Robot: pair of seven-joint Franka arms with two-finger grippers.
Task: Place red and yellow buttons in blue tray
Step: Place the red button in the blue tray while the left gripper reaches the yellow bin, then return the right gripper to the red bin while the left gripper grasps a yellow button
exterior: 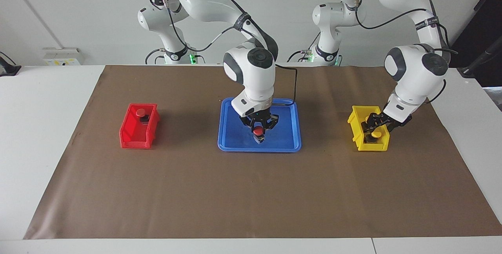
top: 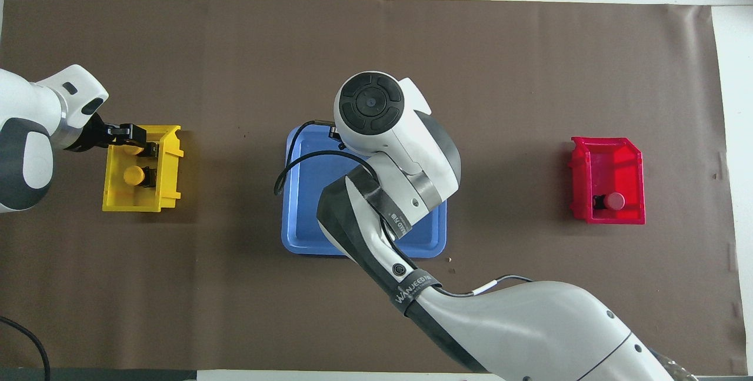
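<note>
My right gripper (exterior: pixel 259 127) hangs low over the middle of the blue tray (exterior: pixel 235 144), shut on a red button (exterior: pixel 257 131) whose dark base is several centimetres above the tray floor. In the overhead view the right arm hides that button and much of the tray (top: pixel 303 234). A second red button (exterior: pixel 140 112) (top: pixel 615 200) sits in the red bin (exterior: pixel 135 142) (top: pixel 606 160). My left gripper (exterior: pixel 374 127) (top: pixel 134 137) reaches into the yellow bin (exterior: pixel 370 147) (top: pixel 141 204), right at one yellow button (exterior: pixel 375 133) (top: pixel 134 147). Another yellow button (top: pixel 134 176) lies beside it in the bin.
A brown mat (exterior: pixel 251 199) covers the table. The red bin stands toward the right arm's end, the yellow bin toward the left arm's end, and the tray stands between them. A black cable (top: pixel 288 166) from the right arm loops over the tray's rim.
</note>
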